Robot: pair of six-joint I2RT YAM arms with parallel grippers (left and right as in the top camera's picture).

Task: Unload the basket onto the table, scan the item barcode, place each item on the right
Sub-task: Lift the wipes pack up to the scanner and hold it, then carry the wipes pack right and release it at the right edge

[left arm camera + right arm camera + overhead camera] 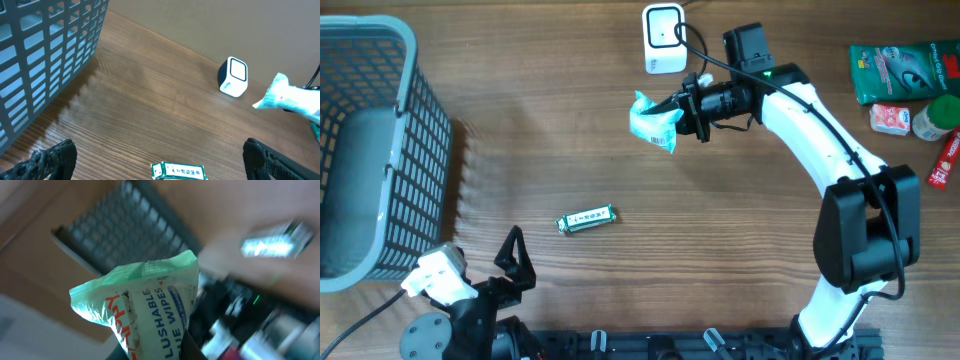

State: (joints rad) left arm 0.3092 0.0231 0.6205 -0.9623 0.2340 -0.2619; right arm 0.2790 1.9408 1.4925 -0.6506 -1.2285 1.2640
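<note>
The item is a pale teal pack of flushable wipes [653, 122]. My right gripper [682, 112] is shut on it and holds it in the air, just below and in front of the white barcode scanner [663, 38]. The right wrist view shows the pack [150, 305] rising from between the dark fingers [192, 347], its printed face towards the camera. From the left wrist view the pack [290, 97] hangs to the right of the scanner [234, 76]. My left gripper [515, 262] rests open at the front left, with nothing between its fingers.
A grey mesh basket [380, 150] fills the left side. A small green gum pack [585, 219] lies mid-table, just ahead of the left gripper [159, 152]. At the far right lie a green pouch [905, 70], a small pink pack [890, 118], a green-capped bottle [935, 120] and a red item [945, 160].
</note>
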